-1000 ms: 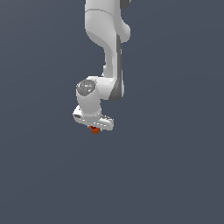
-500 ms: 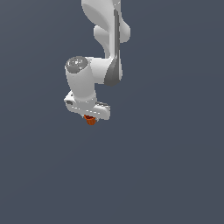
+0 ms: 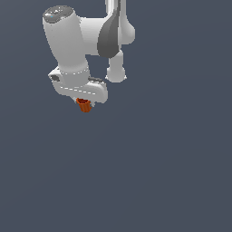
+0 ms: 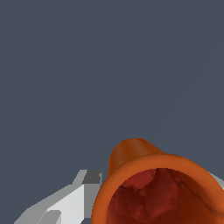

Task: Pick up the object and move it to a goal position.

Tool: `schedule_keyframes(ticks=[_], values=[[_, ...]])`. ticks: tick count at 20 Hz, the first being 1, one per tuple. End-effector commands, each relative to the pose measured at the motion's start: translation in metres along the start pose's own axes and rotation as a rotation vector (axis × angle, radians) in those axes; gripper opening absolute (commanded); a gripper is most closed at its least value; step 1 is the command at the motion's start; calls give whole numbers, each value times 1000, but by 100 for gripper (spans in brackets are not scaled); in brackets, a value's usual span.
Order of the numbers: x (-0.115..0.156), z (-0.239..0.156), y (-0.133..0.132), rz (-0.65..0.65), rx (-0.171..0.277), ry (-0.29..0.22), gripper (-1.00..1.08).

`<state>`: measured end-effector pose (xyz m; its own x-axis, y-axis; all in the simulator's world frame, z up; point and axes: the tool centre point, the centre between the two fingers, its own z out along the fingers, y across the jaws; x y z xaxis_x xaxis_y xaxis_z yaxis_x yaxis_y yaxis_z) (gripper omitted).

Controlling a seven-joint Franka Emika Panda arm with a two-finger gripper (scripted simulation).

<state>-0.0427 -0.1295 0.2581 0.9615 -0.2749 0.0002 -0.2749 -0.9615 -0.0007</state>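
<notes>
While it hangs with its narrow base pointing down, the small orange-red tapered cup with ribbed sides [image 3: 84, 105] sits directly under the white end effector [image 3: 85, 103], its wider rim tucked up against the underside of the hand. The end effector is closed on the cup: in the wrist view the round rim and reddish, uneven interior of the cup [image 4: 157, 188] fill the lower part of the picture, with a white and grey finger [image 4: 72, 199] lying against its side. A sliver of pale surface also shows at the far side of the rim, too little to tell what it is. In the exterior view the cup is in the upper part of the picture, toward the exterior view's left, and nothing touches it from below. Above it, the white arm [image 3: 68, 43] with its broad cylindrical wrist link rises at a slight tilt, joined to a grey and white elbow section that leaves the picture at the top. Behind everything lies a plain dark blue-grey background [image 3: 172, 163].
</notes>
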Motion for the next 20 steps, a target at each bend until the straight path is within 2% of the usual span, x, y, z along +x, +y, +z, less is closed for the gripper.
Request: schedule_keyframes(ticks=[1, 10, 20], values=[[-2, -28, 6, 0, 0, 0, -100], [-4, -102, 21, 0, -1, 0, -100], [-3, -132, 27, -1, -1, 0, -100]])
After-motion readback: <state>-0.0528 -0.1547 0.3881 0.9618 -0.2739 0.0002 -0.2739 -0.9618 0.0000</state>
